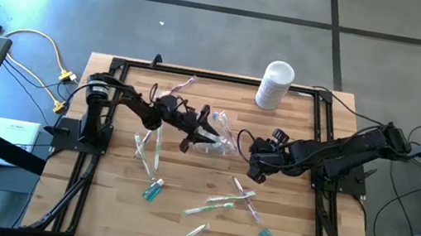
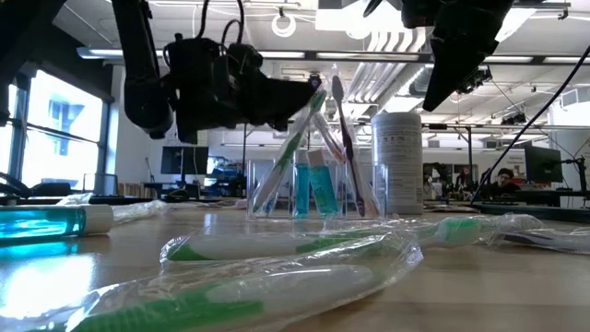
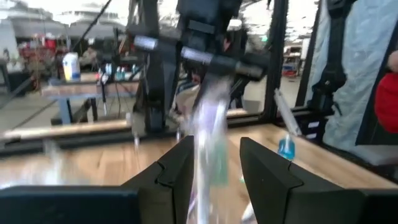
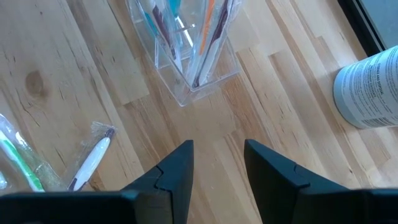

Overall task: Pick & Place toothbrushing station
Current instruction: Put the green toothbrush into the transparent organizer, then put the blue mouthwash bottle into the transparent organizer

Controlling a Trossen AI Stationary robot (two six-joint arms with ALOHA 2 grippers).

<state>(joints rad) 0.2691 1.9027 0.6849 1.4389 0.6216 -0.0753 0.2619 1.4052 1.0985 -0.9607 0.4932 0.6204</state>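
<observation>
Nearest, table front: I see wrapped toothbrushes (image 1: 209, 210) scattered loose on the wooden table (image 1: 310, 233), green and pink ones, with two teal tubes (image 1: 153, 190) lying among them.
Middle, cup: the clear plastic cup (image 2: 309, 189) stands upright near the table's centre, holding teal tubes and several brushes that lean out of its top.
Left gripper: my left gripper (image 1: 207, 131) is at the cup from the left side, raised off the table; its jaws are partly open and hold nothing.
Right gripper: my right gripper (image 1: 256, 172) hangs just right of the cup, above bare wood, jaws partly open and holding nothing.
Far edge: a white canister (image 1: 275, 85) stands upright at the back of the table, well apart from both grippers.
</observation>
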